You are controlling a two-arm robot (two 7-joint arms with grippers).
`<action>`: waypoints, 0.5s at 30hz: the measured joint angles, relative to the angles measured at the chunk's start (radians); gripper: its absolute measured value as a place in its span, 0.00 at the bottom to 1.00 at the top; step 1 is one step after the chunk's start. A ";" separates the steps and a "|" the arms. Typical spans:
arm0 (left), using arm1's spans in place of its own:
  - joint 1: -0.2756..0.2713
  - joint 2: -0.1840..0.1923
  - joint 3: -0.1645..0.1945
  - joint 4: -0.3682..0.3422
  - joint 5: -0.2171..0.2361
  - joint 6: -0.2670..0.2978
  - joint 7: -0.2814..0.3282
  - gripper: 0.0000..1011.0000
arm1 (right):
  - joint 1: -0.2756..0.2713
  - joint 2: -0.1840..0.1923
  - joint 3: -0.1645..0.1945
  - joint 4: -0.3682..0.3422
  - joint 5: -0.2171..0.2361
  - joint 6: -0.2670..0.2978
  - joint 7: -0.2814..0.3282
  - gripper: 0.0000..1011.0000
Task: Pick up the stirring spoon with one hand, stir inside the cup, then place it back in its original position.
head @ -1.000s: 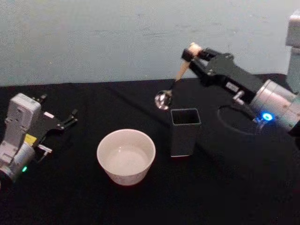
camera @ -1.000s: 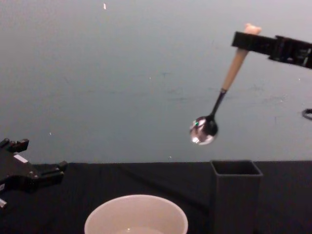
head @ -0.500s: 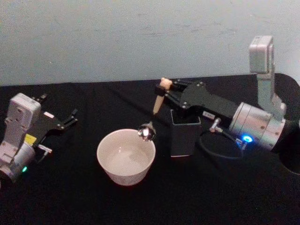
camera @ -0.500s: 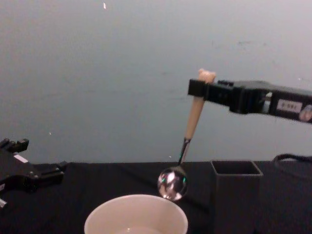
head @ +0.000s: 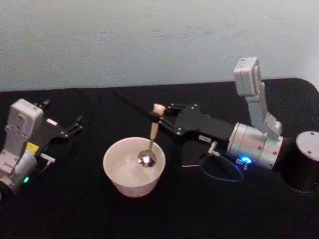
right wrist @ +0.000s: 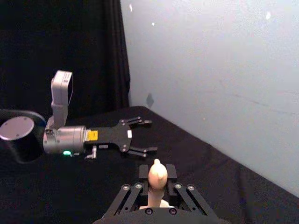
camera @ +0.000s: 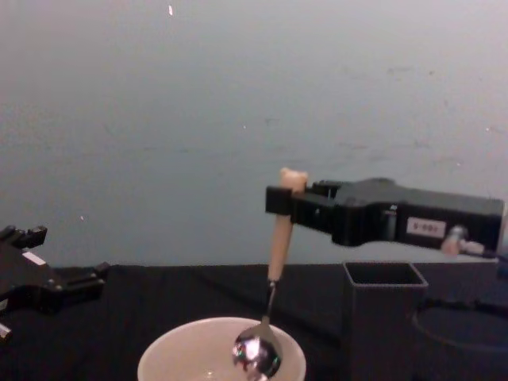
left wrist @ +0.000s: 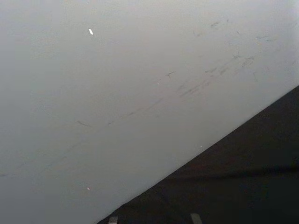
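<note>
The cream-white cup [head: 133, 166] stands on the black table, left of centre, its rim also low in the chest view [camera: 221, 357]. The stirring spoon [head: 151, 139] hangs upright with its shiny bowl [camera: 256, 356] down inside the cup. My right gripper [head: 160, 115] is shut on the spoon's beige handle just under the bear head [camera: 292, 179]. In the right wrist view the bear head [right wrist: 157, 175] sits between the fingers. My left gripper [head: 75, 125] rests open at the table's left side, well away from the cup.
A dark grey square holder [camera: 384, 317] stands right of the cup, mostly covered by my right arm in the head view. The dark round cylinder [head: 305, 162] at the far right is a joint of my right arm. The wall [head: 149, 40] rises behind the table.
My right arm carried the spoon left from above the holder and lowered it until its bowl went into the cup. The left arm stayed still.
</note>
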 joint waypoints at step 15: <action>0.000 0.000 0.000 0.000 0.000 0.000 0.000 0.99 | 0.035 -0.070 -0.057 0.062 -0.079 0.008 -0.009 0.21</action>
